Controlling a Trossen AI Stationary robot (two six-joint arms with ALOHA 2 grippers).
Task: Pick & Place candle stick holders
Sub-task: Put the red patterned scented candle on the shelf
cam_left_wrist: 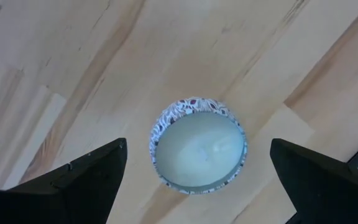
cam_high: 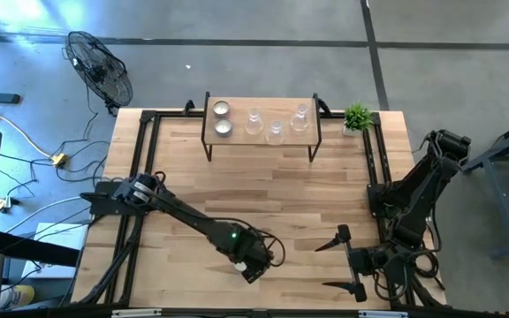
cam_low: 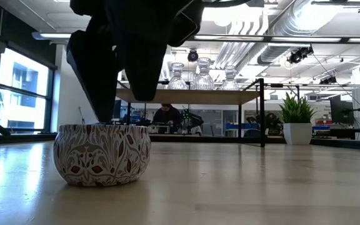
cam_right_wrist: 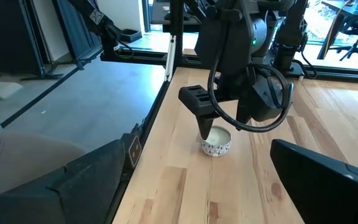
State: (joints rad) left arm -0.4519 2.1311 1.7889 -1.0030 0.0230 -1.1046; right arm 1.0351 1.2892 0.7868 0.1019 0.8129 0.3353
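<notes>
The left gripper (cam_high: pixel 256 262) hangs over the near middle of the wooden counter (cam_high: pixel 263 190), its fingers (cam_left_wrist: pixel 82 180) spread wide, straddling a short round candle cup (cam_left_wrist: pixel 198 145) with a patterned wall and a white centre. The cup stands upright on the counter between the two fingers, and the left wrist view shows clear wood on either side of it, so neither finger touches it. In the low view the same cup (cam_low: pixel 102 154) sits close to the camera with the dark fingertips just above its rim. At the far edge a small raised shelf (cam_high: pixel 262 130) carries two more round cups (cam_high: pixel 222 109) side by side at its left end and three clear glass stemmed holders (cam_high: pixel 276 132) to their right, all upright. A small green plant (cam_high: pixel 356 117) stands just beside the shelf's right end. The right gripper (cam_high: pixel 347 259) waits near the counter's right front corner, its fingers wide apart and holding nothing.
</notes>
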